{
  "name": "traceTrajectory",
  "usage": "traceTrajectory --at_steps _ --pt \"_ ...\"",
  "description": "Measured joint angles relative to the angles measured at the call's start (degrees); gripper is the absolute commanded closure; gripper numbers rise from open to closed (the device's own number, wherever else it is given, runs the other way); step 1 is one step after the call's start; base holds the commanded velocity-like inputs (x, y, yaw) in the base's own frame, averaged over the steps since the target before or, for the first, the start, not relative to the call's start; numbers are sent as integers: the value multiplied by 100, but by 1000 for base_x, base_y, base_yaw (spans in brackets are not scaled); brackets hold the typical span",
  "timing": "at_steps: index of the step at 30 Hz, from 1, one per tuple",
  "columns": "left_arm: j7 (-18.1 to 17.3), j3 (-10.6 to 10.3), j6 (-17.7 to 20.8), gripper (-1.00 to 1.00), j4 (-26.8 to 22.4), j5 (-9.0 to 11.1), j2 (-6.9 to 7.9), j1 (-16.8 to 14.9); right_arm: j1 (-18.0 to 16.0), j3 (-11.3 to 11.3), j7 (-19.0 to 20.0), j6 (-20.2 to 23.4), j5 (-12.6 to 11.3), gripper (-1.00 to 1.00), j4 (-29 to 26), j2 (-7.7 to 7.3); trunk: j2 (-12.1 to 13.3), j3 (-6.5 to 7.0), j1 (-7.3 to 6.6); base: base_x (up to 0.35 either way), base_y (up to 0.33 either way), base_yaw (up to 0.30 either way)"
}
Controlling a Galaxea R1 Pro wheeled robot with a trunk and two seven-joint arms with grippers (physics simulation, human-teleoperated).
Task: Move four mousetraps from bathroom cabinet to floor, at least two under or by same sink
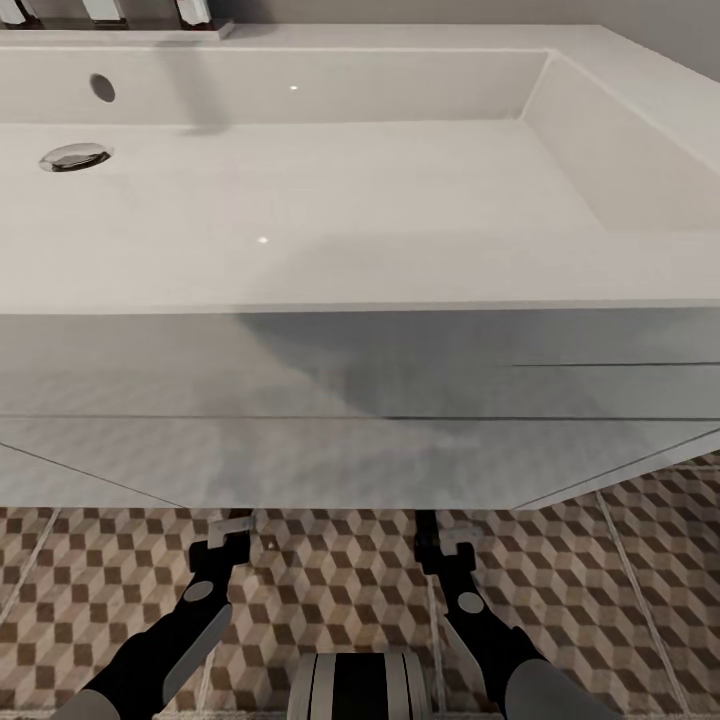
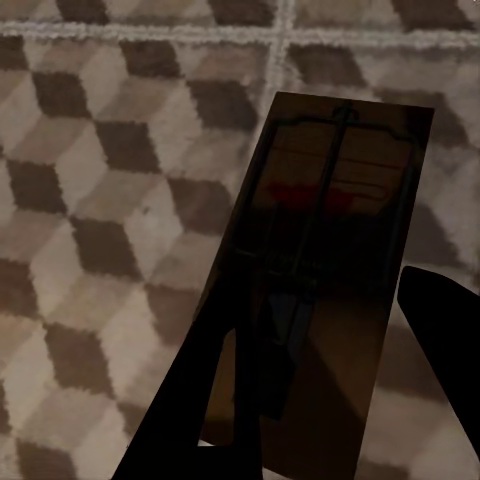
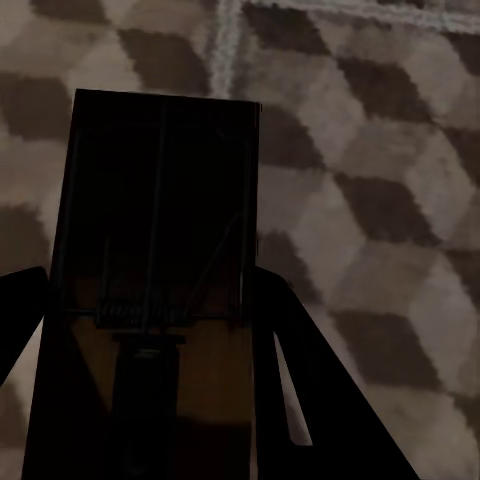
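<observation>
I stand facing the wide white rectangular basin (image 1: 300,180) on its white wall-hung vanity, with both arms reaching down and forward beneath it, so that whatever I let go will land under the sink as the task asks. My left end effector (image 2: 330,400) is closed across the sides of a small flat dark-brown rectangular mousetrap (image 2: 335,230), its thin wire frame and a red spot showing on the board; the board juts out past my dark fingers (image 2: 445,330) over the cube-patterned brown, tan and white tiled floor (image 2: 100,200). My right end effector (image 3: 150,350) likewise pinches a second dark-brown mousetrap (image 3: 160,200) by its long edges, spring and wire visible near my grip. I judge both boards are held flat and face up so they can be laid down without tipping. In the head view the left end effector (image 1: 232,532) and the right end effector (image 1: 440,535) sit just under the vanity's front edge, forearms slanting down from the elbows, wrists angled toward the tiles. Whether the traps already touch the floor I cannot tell.
</observation>
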Motion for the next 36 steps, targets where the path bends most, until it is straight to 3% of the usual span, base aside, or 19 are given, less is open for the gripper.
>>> traceTrajectory --at_steps 9,19,36 --pt "-163 20 22 100 -8 -14 -35 0 0 61 0 13 20 100 -8 0 0 0 0 0 0 0" --pt "-161 36 -14 100 -7 -27 -31 0 0 67 -8 21 21 100 -9 0 -13 -221 26 0 0 0" --pt "-176 29 -1 100 -9 -18 -37 0 0 61 -8 29 21 100 -9 0 -13 -222 26 0 0 0"
